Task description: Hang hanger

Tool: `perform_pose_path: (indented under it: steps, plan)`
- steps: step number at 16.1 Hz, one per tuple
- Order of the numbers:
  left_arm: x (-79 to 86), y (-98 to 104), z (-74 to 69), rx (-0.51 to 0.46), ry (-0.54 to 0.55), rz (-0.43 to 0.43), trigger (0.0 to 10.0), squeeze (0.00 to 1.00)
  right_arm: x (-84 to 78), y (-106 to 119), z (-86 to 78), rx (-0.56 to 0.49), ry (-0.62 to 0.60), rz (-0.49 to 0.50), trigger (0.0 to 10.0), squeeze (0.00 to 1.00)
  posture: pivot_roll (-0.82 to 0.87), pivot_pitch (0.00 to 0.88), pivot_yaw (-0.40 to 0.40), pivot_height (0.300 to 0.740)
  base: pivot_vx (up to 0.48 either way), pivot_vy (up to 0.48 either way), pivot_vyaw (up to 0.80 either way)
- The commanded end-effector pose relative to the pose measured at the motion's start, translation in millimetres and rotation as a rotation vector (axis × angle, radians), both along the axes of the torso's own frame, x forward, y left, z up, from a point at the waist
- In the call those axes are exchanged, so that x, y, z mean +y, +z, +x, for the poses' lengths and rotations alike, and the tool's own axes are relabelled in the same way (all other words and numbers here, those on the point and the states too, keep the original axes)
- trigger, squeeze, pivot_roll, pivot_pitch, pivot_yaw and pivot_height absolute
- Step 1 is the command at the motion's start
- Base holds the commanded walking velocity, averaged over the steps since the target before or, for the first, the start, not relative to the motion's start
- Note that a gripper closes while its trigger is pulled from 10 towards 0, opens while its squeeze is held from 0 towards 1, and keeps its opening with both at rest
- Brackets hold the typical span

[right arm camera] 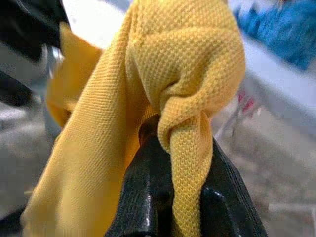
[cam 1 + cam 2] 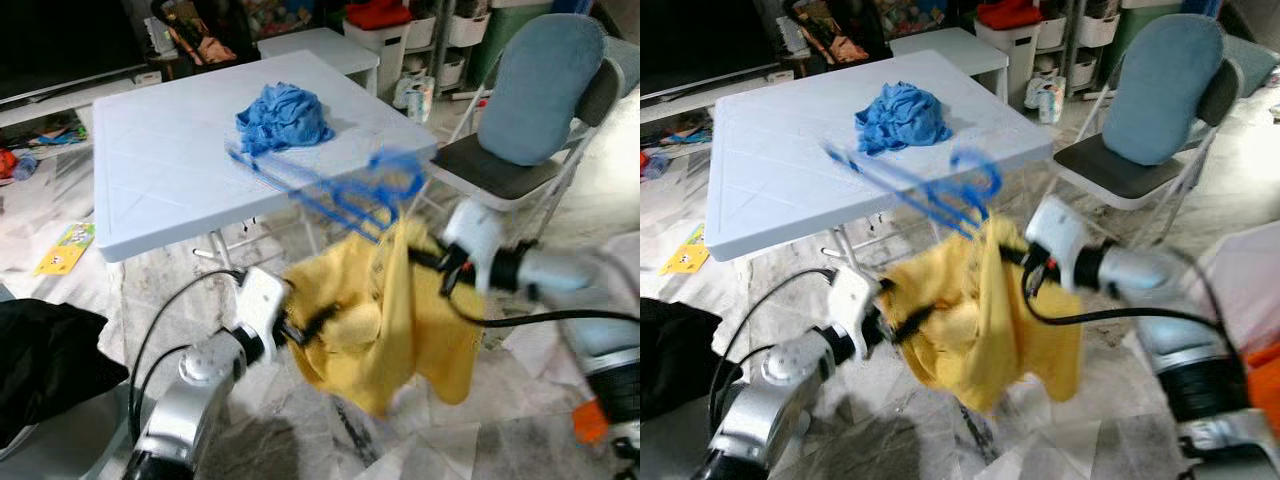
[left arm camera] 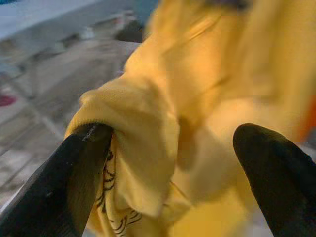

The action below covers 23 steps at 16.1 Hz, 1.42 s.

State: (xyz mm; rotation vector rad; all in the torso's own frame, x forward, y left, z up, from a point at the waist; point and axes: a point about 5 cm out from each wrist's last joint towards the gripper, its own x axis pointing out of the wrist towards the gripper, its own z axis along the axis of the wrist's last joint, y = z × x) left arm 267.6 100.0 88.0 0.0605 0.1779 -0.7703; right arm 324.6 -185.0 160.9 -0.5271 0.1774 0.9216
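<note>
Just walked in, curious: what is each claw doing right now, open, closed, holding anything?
Left claw: open, its fingers spread around a fold of the yellow garment.
Right claw: closed, pinching the yellow garment.

The shirt (image 1: 187,74) is yellow cloth with a fine pique knit, matt and slightly rough, printed with thin black lines near one hem. The right gripper (image 1: 173,197) has black fingers with a ribbed, rubbery, matt face; the left gripper (image 3: 173,182) has fingers (image 3: 74,182) of smooth matt black. The hanger (image 2: 355,190), at 12 o'clock from the shirt, looks like thin blue plastic, blurred. The table (image 2: 160,170) is white moulded plastic, smooth with a dull sheen. On it the blue cloth (image 2: 283,115) is soft and crumpled. The chair (image 2: 540,90) has a matt blue-grey fabric cushion on thin metal legs. The floor (image 2: 520,430) is glossy marbled tile.
</note>
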Motion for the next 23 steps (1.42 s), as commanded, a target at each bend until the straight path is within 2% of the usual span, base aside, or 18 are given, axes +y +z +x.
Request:
perform_pose_path:
  steps: [1,2,3,7,9,10,11,13,14,15,17,18,19,23]
  plan:
    - [-3.2,7.9,-5.0,-0.046,-0.073,0.012,10.0,1.00,2.9,0.7,5.3,-0.054,0.002,-0.044,10.0,0.00,-0.15,0.000,0.058,0.740,0.000,0.000,0.00]
    - [-3.7,11.6,-10.2,-0.056,-0.125,0.016,10.0,1.00,2.3,-12.3,10.3,-0.014,-0.028,-0.053,10.0,0.00,-0.14,0.000,0.056,0.740,0.000,0.000,0.00]
    - [-3.0,13.4,-11.3,-0.063,-0.135,0.022,10.0,1.00,2.7,-14.7,12.7,-0.072,-0.029,-0.109,10.0,0.00,-0.14,0.000,0.056,0.740,0.000,0.000,0.00]
    - [7.5,28.6,-11.2,-0.140,-0.173,0.057,10.0,1.00,-2.4,-27.7,4.6,0.016,0.198,-0.271,10.0,0.00,-0.13,0.000,0.045,0.740,0.000,0.000,0.00]
    - [13.5,27.2,-11.2,-0.141,-0.179,0.084,10.0,1.00,-8.3,-28.2,3.2,0.044,0.248,-0.314,10.0,0.00,-0.13,0.000,0.043,0.740,0.000,0.000,0.00]
    - [21.8,19.2,-12.0,-0.149,-0.193,0.164,10.0,1.00,-13.5,-24.4,-0.2,0.082,0.323,-0.331,10.0,0.00,-0.13,0.000,0.045,0.740,0.000,0.000,0.00]
    - [24.9,16.5,-12.5,-0.145,-0.193,0.179,10.0,1.00,-15.6,-20.9,-1.8,0.113,0.360,-0.324,10.0,0.00,-0.13,0.000,0.045,0.740,0.000,0.000,0.00]
    - [26.0,14.7,-13.7,-0.146,-0.221,0.206,10.0,1.00,-19.2,-14.3,-3.2,0.142,0.415,-0.332,10.0,0.00,-0.13,0.000,0.046,0.740,0.000,0.000,0.00]
    - [25.3,12.9,-13.3,-0.149,-0.245,0.222,10.0,1.00,-22.8,-12.5,-2.8,0.126,0.437,-0.392,10.0,0.00,-0.13,0.000,0.048,0.740,0.000,0.000,0.00]
    - [24.3,10.6,-12.7,-0.154,-0.268,0.237,10.0,0.30,-22.7,-10.4,-4.2,0.131,0.460,-0.391,10.0,0.00,-0.13,0.000,0.048,0.740,0.000,0.000,0.00]
    - [24.0,9.8,-12.9,-0.150,-0.277,0.233,10.0,0.30,-22.2,-9.2,-4.2,0.129,0.469,-0.385,10.0,0.00,-0.13,0.000,0.049,0.740,0.000,0.000,0.00]
    - [23.1,9.2,-12.0,-0.153,-0.288,0.235,2.6,0.00,-21.8,-7.4,-5.8,0.133,0.492,-0.382,10.0,0.00,-0.13,0.000,0.049,0.740,0.000,0.000,0.00]
    - [21.4,8.9,-9.6,-0.154,-0.298,0.230,0.0,0.00,-21.6,-5.0,-7.7,0.120,0.528,-0.403,10.0,0.00,-0.14,0.000,0.051,0.740,0.000,0.000,0.00]
    - [16.4,8.1,-5.3,-0.180,-0.344,0.246,0.0,0.00,-25.2,-0.4,-8.3,0.119,0.580,-0.424,10.0,0.00,-0.14,0.000,0.050,0.740,0.000,0.000,0.00]
